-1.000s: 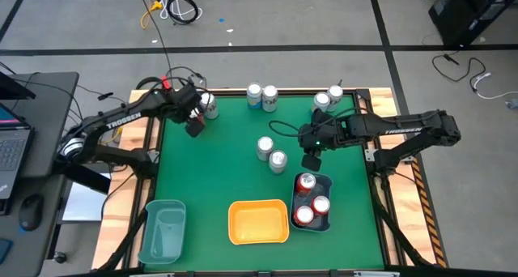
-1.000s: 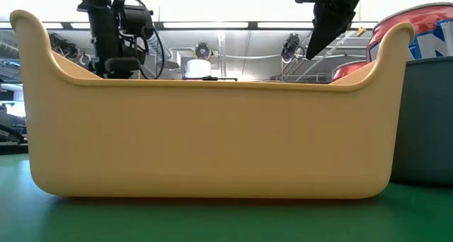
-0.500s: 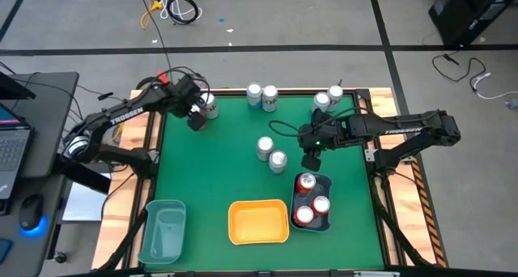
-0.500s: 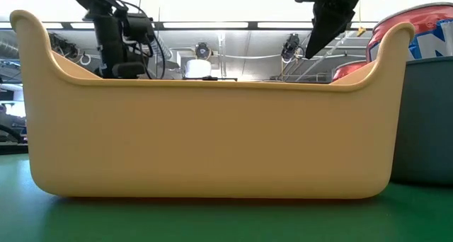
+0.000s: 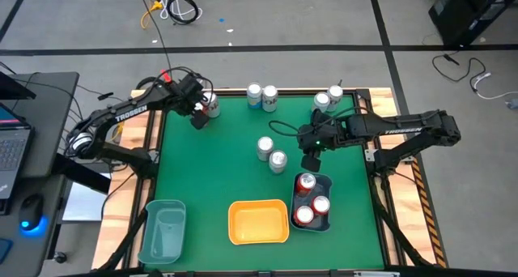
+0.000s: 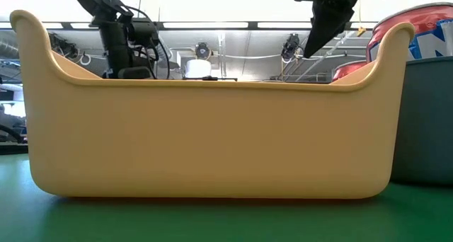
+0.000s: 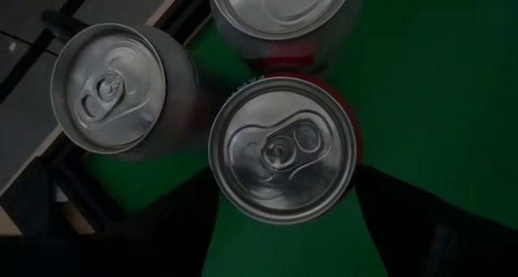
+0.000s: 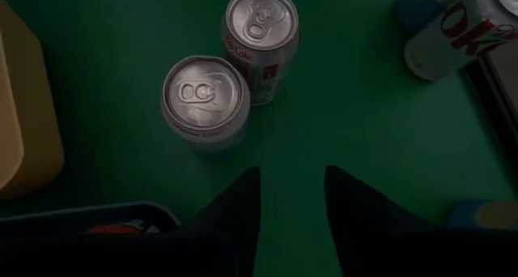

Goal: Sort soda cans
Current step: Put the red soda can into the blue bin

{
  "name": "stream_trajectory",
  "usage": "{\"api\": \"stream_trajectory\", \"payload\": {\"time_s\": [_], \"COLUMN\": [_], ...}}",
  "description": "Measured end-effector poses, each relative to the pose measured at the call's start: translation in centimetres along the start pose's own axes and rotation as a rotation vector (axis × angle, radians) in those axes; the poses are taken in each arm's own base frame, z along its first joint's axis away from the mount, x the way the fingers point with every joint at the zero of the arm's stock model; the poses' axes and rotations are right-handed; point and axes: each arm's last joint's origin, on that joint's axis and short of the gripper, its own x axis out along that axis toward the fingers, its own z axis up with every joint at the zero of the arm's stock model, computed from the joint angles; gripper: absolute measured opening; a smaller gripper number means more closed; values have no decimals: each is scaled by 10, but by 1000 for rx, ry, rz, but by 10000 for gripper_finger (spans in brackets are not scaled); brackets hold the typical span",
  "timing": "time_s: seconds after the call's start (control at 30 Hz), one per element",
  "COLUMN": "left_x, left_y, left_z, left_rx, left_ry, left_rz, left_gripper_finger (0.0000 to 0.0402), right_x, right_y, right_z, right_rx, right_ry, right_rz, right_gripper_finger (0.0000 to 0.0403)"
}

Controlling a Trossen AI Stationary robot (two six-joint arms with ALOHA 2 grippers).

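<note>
Cans sat in clusters on the green table, three reds already binned

Left gripper [image 5: 198, 115] hovered with jaws apart over a red can [image 7: 283, 151] in the far-left cluster (two neighbours crowded it); a clean pick would mean dropping straight down, centred, fingers clear of both neighbours before closing. Right gripper [image 5: 311, 158] waited above the dark bin [image 5: 327, 180], jaws partly apart and empty, near two silver cans [image 8: 205, 101] at mid-table.

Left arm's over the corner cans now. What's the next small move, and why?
Probably lower the left gripper straight down and close. In the left wrist view its open fingers flank a red can, not yet gripping, with two other cans close beside it.
</note>
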Motion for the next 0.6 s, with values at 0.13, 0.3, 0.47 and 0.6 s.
{"api": "stream_trajectory", "payload": {"time_s": [0.13, 0.3, 0.47, 0.6], "left_x": [0, 0, 5, 1], "left_y": [0, -1, -4, -5], "left_z": [0, -2, -8, -9], "left_rx": [3, 28, 41, 38], "left_ry": [4, 20, 86, 86], "left_rz": [-9, -36, -104, -146], "left_gripper_finger": [258, 224, 209, 185], "right_x": [0, 0, 0, 0], "right_y": [0, 0, 0, 0], "right_z": [0, 0, 0, 0], "right_rx": [-4, -4, -5, -5], "right_ry": [-2, -2, -2, -1], "right_rz": [0, 1, 1, 1], "right_gripper_finger": [124, 124, 124, 124]}}
